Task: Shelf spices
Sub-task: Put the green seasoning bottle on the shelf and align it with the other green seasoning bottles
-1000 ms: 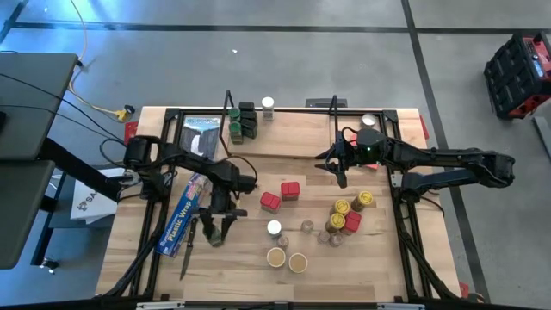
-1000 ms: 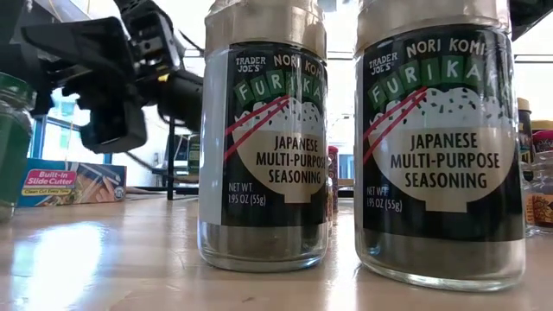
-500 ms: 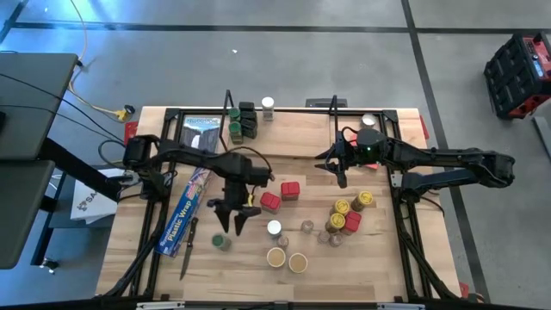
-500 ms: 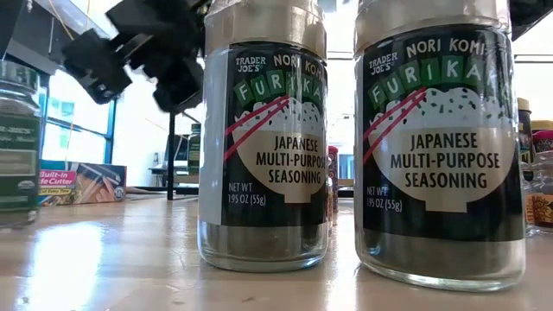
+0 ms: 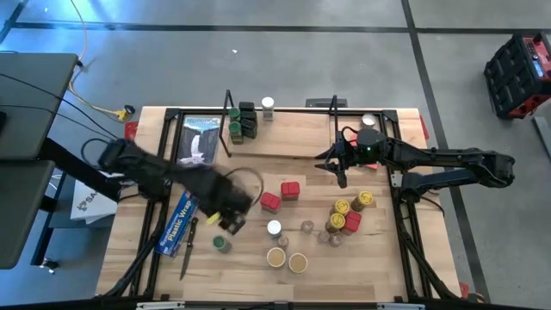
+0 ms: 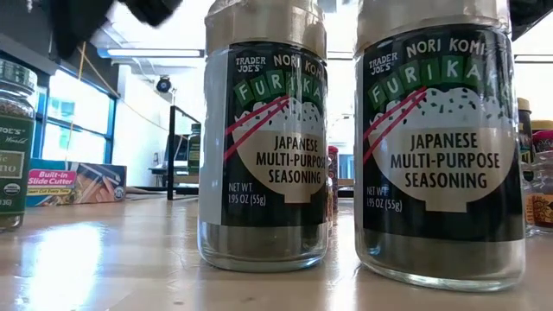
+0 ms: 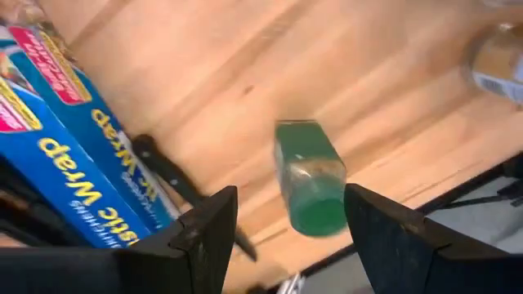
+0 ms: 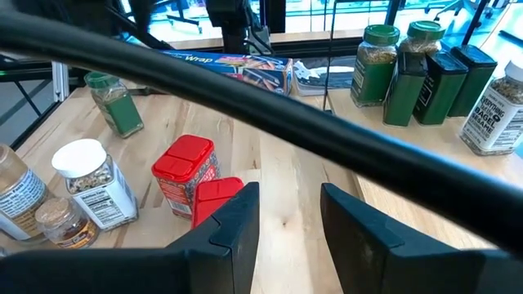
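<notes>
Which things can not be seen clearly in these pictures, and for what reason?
- Left tool: smeared by motion in the high view; cut off at the top of the low view.
- Green-lidded jar: label blurred in the left wrist view; cut by the edge in the low view.
- Table behind the two furikake jars: they fill the low view.
- Shelf: a dark bar crosses the right wrist view.
- Right tool: nothing between its fingers.

The scene is evenly and brightly lit. The left arm (image 5: 164, 181) is smeared by motion blur, as is the green-lidded jar (image 7: 309, 178) (left wrist view). Bright window backlight is seen behind the furikake jars (image 6: 263, 138).
</notes>
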You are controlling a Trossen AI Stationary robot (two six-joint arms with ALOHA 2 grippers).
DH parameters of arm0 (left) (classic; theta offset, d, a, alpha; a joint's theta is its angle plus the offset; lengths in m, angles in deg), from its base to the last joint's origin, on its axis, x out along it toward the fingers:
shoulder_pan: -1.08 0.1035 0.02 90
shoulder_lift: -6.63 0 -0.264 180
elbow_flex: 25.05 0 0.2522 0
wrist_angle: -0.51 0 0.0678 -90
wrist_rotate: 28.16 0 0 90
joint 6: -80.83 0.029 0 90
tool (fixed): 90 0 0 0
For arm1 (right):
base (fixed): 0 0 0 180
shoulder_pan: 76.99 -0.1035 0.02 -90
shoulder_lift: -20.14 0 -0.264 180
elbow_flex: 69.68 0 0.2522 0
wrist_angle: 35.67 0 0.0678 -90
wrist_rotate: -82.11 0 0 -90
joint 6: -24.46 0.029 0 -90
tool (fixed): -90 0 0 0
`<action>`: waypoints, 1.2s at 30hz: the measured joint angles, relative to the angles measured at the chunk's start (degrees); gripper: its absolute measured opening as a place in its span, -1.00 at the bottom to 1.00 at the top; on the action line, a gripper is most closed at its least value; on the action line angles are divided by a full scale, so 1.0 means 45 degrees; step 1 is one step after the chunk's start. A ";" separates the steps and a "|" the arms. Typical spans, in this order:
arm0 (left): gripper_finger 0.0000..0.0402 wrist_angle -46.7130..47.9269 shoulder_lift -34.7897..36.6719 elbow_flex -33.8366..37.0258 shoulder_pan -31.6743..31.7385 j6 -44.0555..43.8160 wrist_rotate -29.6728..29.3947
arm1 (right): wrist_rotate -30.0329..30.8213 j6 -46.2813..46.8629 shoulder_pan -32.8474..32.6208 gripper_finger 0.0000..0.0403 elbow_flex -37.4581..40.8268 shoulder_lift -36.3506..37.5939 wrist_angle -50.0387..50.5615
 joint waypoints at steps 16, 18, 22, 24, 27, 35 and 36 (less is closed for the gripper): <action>0.24 -0.1621 -0.1177 0.0000 -0.5910 -0.6434 -0.4008 | 0.0000 0.0053 0.0000 -0.38 0.0000 0.0005 -0.0258; 0.24 -0.1636 -0.1527 0.0005 -0.6031 -0.6708 -0.4014 | 0.0000 0.0053 0.0000 -0.38 0.0000 0.0000 -0.0252; 0.24 -0.1622 -0.1993 0.0005 -0.5977 -0.6909 -0.4065 | 0.0000 0.0058 0.0000 -0.38 0.0000 0.0003 -0.0252; 0.24 -0.1627 -0.2232 0.0006 -0.5853 -0.6943 -0.4072 | 0.0000 0.0057 0.0000 -0.38 0.0000 0.0001 -0.0248; 0.24 -0.1655 -0.2326 0.0015 -0.5620 -0.6882 -0.4081 | 0.0000 0.0057 0.0000 -0.38 0.0000 0.0002 -0.0255; 0.24 -0.1646 -0.2365 0.0015 -0.4936 -0.6586 -0.4324 | 0.0000 0.0110 -0.0003 -0.38 0.0000 0.0005 -0.0194; 0.24 -0.1641 -0.2365 0.0015 -0.4819 -0.6385 -0.4324 | 0.0000 0.0115 -0.0002 -0.38 0.0000 0.0002 -0.0198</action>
